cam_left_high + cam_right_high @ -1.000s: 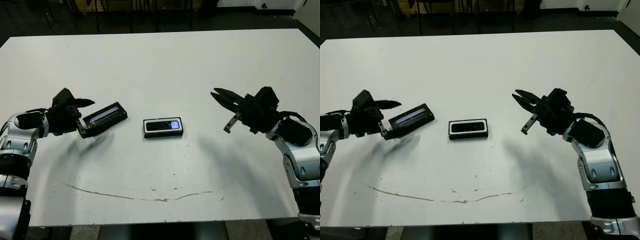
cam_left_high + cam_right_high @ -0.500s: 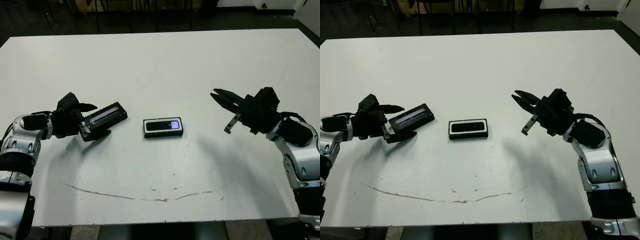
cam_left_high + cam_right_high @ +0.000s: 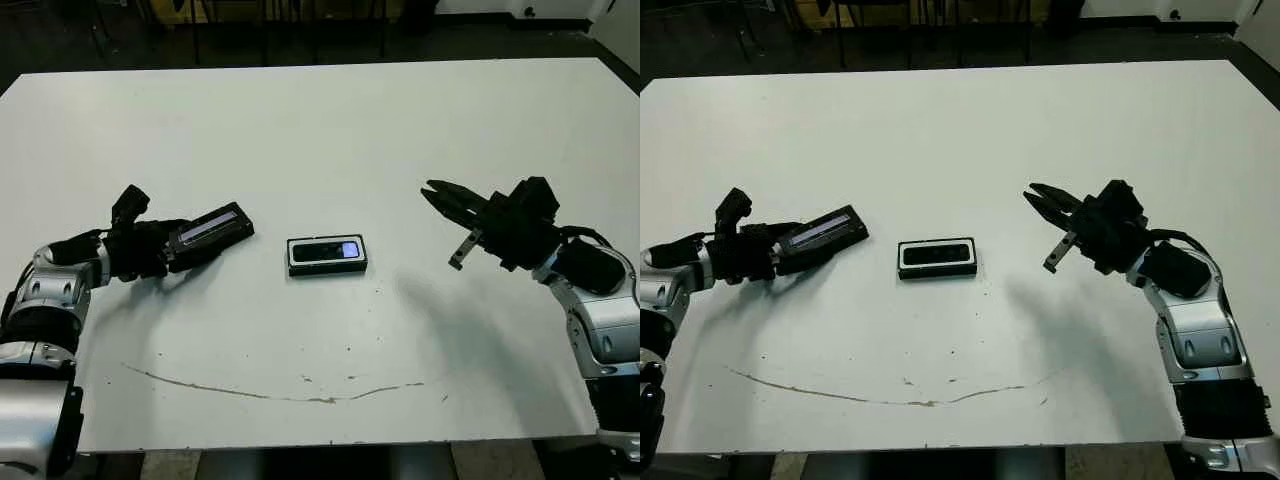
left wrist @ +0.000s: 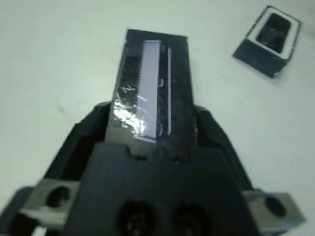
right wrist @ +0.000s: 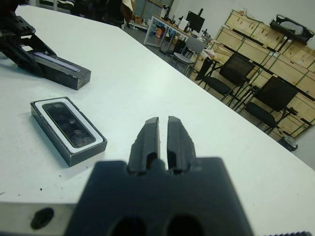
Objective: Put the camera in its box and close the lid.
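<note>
The box (image 3: 296, 263) sits mid-table, black-walled with a white lining. The camera (image 3: 327, 250) lies inside it, a black bar with a bluish square at one end. The right wrist view shows both too, the box (image 5: 47, 127) with the camera (image 5: 69, 130) in it. Left of the box, the flat black lid (image 3: 212, 228) with its pale stripe rests on the table. My left gripper (image 3: 180, 246) is shut on its near end, and the left wrist view shows a finger (image 4: 209, 129) on either side of the lid (image 4: 152, 83). My right gripper (image 3: 432, 190) hovers to the right of the box, shut with nothing in it.
A thin dark scratch line (image 3: 280, 392) curves across the white table near its front edge. Beyond the far side of the table, black chairs (image 5: 231, 73) and wooden crates (image 5: 275, 54) appear in the right wrist view.
My left gripper has dropped lower and rolled, and its spread fingers have shut on the lid's near end. The lid, the box and my right arm have stayed in place.
</note>
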You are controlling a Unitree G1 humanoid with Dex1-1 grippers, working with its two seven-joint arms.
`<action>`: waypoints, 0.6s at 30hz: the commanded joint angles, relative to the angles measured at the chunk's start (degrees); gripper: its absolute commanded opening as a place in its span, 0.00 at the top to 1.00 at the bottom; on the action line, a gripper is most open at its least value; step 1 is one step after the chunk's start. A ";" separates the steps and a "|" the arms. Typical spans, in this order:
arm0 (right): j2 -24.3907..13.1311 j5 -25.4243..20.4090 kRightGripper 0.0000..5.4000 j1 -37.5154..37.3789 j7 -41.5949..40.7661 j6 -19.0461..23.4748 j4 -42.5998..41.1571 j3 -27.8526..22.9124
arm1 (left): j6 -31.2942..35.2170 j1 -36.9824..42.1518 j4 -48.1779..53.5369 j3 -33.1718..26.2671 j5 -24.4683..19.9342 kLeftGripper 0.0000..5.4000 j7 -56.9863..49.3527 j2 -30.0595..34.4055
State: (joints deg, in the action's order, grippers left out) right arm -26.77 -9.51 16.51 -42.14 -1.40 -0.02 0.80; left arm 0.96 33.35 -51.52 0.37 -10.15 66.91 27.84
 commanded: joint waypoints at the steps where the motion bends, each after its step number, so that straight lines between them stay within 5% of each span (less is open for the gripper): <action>1: -1.12 0.27 1.00 -0.81 -0.12 0.24 0.56 -0.29 | 2.99 -0.60 0.10 0.22 -0.46 0.48 3.73 0.56; 18: -0.93 0.86 1.00 -1.12 1.23 2.34 0.10 0.01 | 8.94 -3.66 20.87 -1.52 -6.68 0.48 7.15 0.90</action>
State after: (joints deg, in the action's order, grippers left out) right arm -26.90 -9.31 16.49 -41.17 -0.05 -0.05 0.81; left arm 8.43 30.43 -32.20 -1.40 -16.39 73.71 27.88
